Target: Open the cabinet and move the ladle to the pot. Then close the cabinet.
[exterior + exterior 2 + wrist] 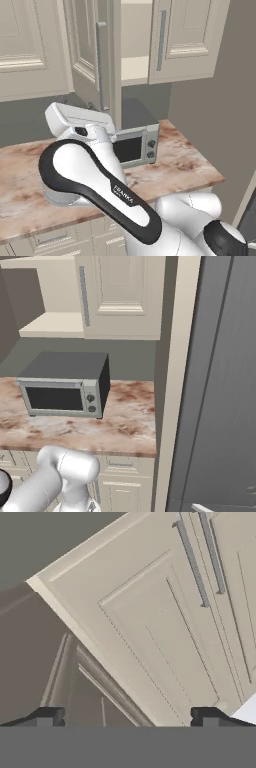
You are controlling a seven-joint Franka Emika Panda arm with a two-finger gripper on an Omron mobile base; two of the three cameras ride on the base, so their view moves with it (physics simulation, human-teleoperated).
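Observation:
The cabinet [135,50] on the wall stands open. Its left door [92,55] is swung out toward me, grey bar handle [100,65] at its edge, and a cream shelf [135,70] shows inside. The right base view shows the same open bay [50,296] and shelf [50,326], with nothing on the part that shows. My gripper [128,717] is open, its fingertips [47,716] wide apart and empty, looking up at a raised-panel door [150,627] and its bar handle [192,567] from below. The ladle and the pot are out of view.
A grey toaster oven [135,145] sits on the marble counter [190,165] under the cabinet; it is also in the right base view [62,391]. The cabinet's right door [185,30] is shut. A tall grey panel [220,381] bounds the counter's right end.

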